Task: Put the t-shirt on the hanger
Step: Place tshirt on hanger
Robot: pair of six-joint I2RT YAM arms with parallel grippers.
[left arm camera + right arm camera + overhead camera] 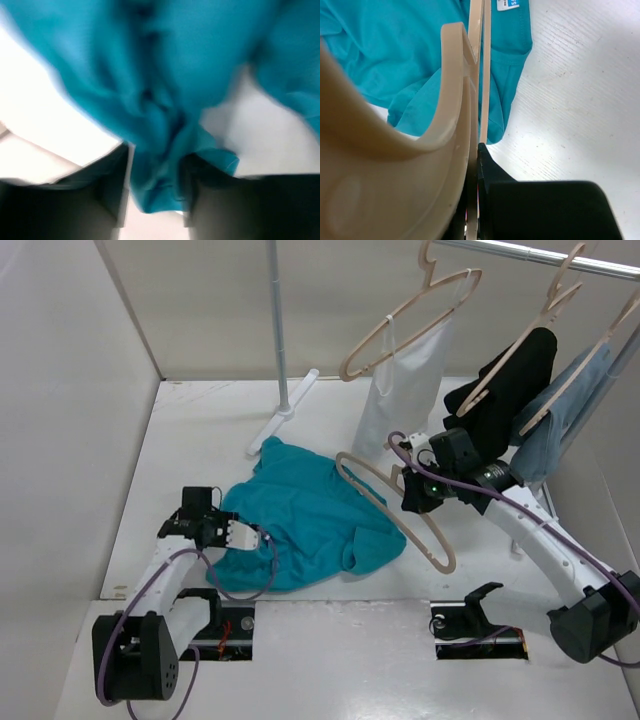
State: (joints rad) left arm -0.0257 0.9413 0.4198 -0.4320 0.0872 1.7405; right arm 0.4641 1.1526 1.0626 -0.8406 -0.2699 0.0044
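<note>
While crumpled mid-table, keeps well off the left wall, with bare table (180,440) beside the t-shirt (310,510). Letting go of its left edge with the left gripper (255,537); clamped on the hanger (443,558) with the right gripper (408,486), one shoulder over the shirt's right edge. Crowded behind by white top (405,390), black garment (505,385) and rack post (280,340). Visible from the right wrist only: neck label (507,4).

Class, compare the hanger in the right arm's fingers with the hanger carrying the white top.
The held hanger is bare; the other hanger carries a white top. The held hanger tilts low over the t-shirt; the other hanger hangs high at the back. Both are pale curved plastic.
</note>
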